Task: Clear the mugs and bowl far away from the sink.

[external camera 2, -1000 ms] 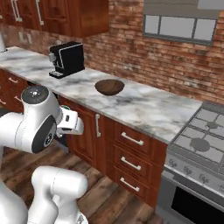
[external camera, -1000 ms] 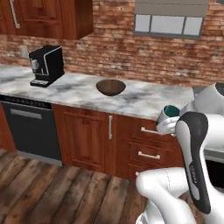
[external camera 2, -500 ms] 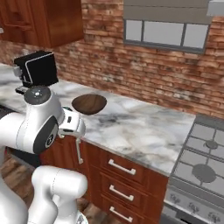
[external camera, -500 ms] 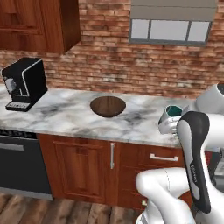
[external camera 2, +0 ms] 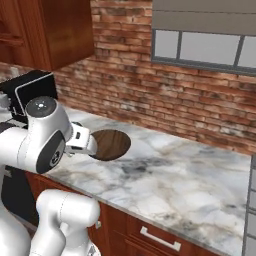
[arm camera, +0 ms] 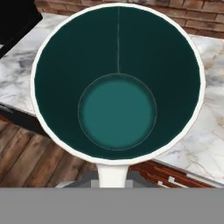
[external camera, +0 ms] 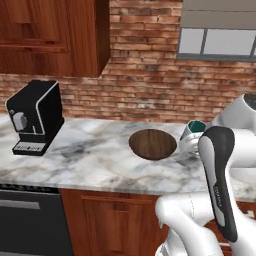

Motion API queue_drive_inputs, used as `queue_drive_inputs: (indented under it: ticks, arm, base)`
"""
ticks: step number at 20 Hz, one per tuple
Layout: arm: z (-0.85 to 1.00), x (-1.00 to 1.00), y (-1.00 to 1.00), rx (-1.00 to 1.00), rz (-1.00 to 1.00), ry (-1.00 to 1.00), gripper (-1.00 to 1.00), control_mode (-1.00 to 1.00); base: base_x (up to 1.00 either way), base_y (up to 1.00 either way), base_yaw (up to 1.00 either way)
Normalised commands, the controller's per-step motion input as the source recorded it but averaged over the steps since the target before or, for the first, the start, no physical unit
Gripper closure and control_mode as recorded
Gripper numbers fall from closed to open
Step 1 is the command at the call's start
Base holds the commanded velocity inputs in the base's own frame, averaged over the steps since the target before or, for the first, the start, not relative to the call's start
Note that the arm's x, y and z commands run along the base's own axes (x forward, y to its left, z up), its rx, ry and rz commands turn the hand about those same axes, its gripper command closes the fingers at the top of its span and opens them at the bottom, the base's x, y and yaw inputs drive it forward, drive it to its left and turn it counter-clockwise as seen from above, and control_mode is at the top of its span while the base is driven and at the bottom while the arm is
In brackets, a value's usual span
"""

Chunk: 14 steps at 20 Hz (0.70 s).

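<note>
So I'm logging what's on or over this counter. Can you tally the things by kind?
Mug: 1, carried in the gripper
Bowl: 1, on the counter
Coffee machine: 1, on the counter
Total: 3

Free room and obstacles on the marble counter [external camera: 95, 155]. At its left end we find the black coffee machine [external camera: 35, 117] standing near the brick wall [external camera: 145, 80]; the wooden wall cabinet [external camera: 52, 35] hangs above it and limits any approach from overhead there. Between machine and wooden bowl [external camera: 153, 143] we see a broad bare stretch of counter. The bowl lies mid-counter, apart from the wall. The mug [external camera: 194, 131], carried in the claw [external camera: 189, 144], hangs just right of the bowl over the counter's front part. In the right base view, we see open marble [external camera 2: 190, 175] running right of the bowl [external camera 2: 111, 144].
</note>
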Motion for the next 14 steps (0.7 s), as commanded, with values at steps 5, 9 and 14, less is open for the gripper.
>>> queue_drive_inputs:
  ticks: [5,9,14]
  arm:
    - [0.00,0.00,0.00,0.00,0.00,0.00,1.00,1.00]
    - [0.00,0.00,0.00,0.00,0.00,0.00,1.00,1.00]
    - [0.00,0.00,0.00,0.00,0.00,0.00,1.00,1.00]
  base:
    - [0.86,-0.55,-0.10]
    - [0.52,-0.44,-0.40]
    - [0.42,-0.13,-0.70]
